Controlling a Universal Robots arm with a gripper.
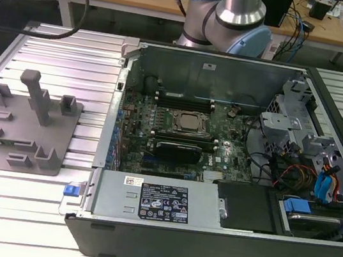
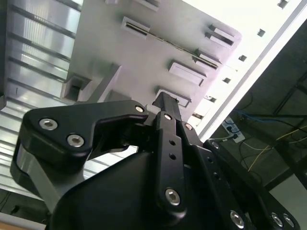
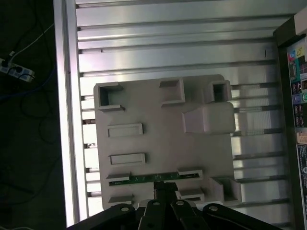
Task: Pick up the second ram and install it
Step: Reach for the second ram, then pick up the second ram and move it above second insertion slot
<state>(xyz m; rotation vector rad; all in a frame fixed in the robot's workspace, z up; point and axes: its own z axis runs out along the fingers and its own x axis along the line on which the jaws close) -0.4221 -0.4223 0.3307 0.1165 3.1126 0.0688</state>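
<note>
I was at the pick-up step: my end effector (image 3: 165, 190) hung close over the second ram (image 3: 139, 180), edge-on in the grey fixture (image 3: 158, 124). Its fingers were shut. Gripping would call for squaring to that thin edge.

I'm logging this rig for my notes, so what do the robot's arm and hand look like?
The arm is a silver metal tube with pale blue joint caps. The hand is matte black, angular, studded with silver hex screws.

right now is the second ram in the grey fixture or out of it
In. The second ram stands on edge in the grey fixture in the first wrist view, with the gripper close by it.
</note>
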